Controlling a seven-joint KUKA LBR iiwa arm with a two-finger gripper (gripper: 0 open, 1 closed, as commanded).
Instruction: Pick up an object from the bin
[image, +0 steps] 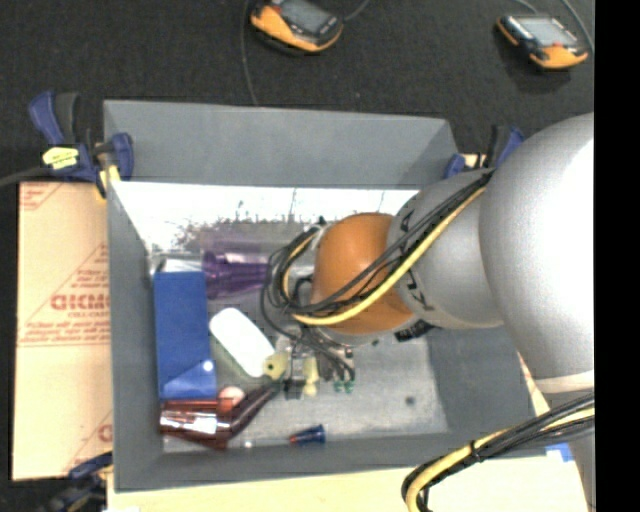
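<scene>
- Near the middle of the bin (280, 140), low over its floor, the gripper (318, 376) hangs under the arm's orange cover (355, 265) and its looped cables.
- Whether the gripper is wide or narrow I cannot tell; its tip is a dark cluster seen from above, and nothing can be seen held in it.
- Just to its left lies a small yellow bit (274, 367), touching or very nearly touching the tip.
- Beside that, up and to the left, is a white oval piece (240, 338), the largest thing near the gripper and, in my judgement, the likeliest pick.
- Below the yellow bit, a dark curved handle (258, 403) runs down-left to a dark red thing (192, 420) at the front-left corner.
- A small blue cap (308, 435) lies alone by the front wall, apart from the rest.
- Further left stands a blue pack (182, 330), with a purple cup (238, 268) on its side by the back wall.
- To do this step well, I would centre the gripper on one thing only, since the yellow bit, white oval and handle lie crowded together.
- The oval looks smooth and rounded, so I would close across its narrow width, to keep it from slipping.
- Lift straight up, clear of the blue pack's edge.
</scene>
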